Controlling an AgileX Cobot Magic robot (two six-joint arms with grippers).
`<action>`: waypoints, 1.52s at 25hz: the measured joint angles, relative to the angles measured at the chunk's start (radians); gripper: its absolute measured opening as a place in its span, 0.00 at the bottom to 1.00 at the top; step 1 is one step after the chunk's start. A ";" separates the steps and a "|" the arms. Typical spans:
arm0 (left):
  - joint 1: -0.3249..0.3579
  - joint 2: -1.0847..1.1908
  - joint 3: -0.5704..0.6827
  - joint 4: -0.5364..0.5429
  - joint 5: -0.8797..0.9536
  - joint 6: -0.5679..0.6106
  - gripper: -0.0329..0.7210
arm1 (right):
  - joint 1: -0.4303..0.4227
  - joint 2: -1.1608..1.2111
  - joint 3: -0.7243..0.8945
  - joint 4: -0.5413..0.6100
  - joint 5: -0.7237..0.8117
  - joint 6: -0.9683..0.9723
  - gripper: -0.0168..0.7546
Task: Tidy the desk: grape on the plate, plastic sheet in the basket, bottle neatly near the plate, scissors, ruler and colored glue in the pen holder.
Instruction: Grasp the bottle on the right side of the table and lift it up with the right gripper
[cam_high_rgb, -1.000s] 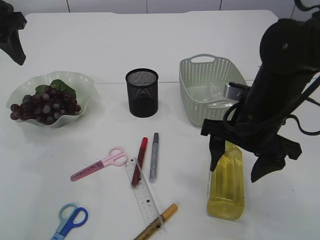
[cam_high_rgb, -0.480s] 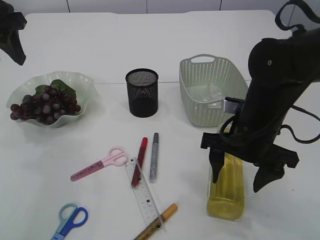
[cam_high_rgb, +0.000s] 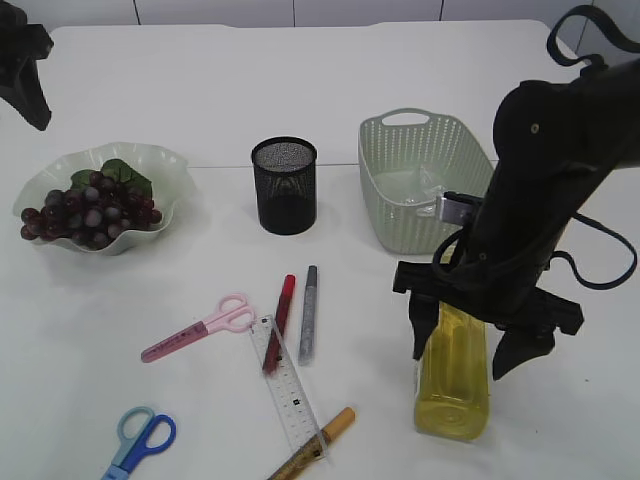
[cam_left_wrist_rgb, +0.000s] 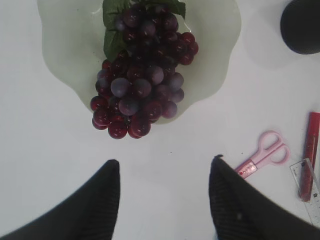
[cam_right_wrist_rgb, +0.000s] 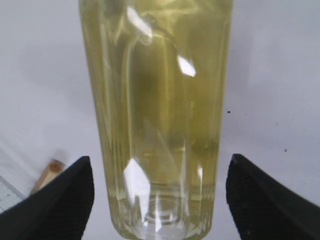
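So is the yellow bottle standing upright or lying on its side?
Lying on its side. The yellow bottle rests lengthwise on the table, between the open fingers of the right gripper.

Bottle (cam_high_rgb: 452, 385): lying on the tabletop (cam_high_rgb: 200, 80)
Right end effector (cam_high_rgb: 468, 352): fingers spread, straddling the bottle
Grapes (cam_high_rgb: 88, 211): on plate (cam_high_rgb: 160, 165)

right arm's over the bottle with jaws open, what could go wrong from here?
1. The bottle lies on its side, smooth and round; the right gripper straddles it with gaps either side, so an off-centre close may roll or squirt it away.
2. The basket sits just behind the arm; lifting or swinging could clip it.
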 joint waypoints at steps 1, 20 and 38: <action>0.000 0.000 0.000 0.000 0.000 0.000 0.60 | 0.002 0.000 0.000 0.003 -0.005 -0.002 0.80; 0.000 0.000 0.000 0.000 0.000 0.002 0.60 | 0.010 0.097 -0.006 0.011 0.006 -0.023 0.79; 0.000 0.000 0.000 0.000 0.000 0.008 0.60 | 0.010 0.107 -0.018 -0.050 0.065 -0.033 0.63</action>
